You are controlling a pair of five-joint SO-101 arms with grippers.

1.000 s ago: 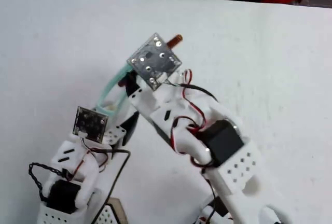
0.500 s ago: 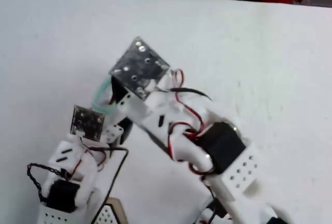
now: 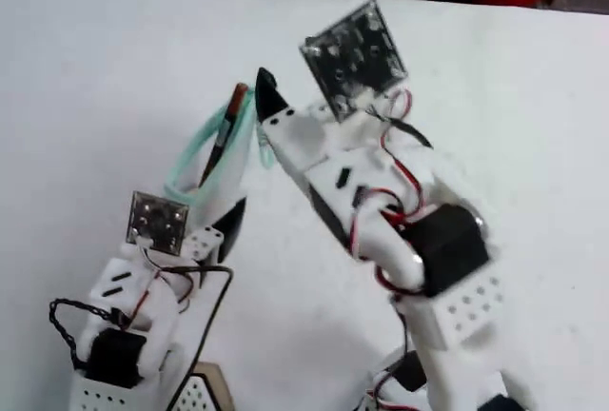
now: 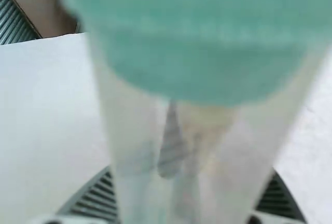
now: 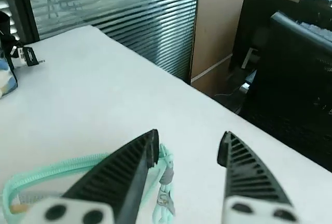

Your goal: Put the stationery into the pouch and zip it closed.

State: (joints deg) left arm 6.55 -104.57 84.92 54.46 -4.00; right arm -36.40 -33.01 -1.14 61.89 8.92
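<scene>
While left claw (image 3: 225,217) grips the pouch (image 3: 217,156), right claw (image 5: 189,138) gapes.

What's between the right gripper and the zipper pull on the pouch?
Nothing visible stands between them. The open right gripper is close to the zipper pull, which hangs at the end of the pouch zipper beside one finger.

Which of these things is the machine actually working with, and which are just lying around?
Part of the job:
pouch
brown pen poking out of it
left end effector, holding the pouch
right end effector, open beside it

Lying about:
tan block
small black item
</scene>
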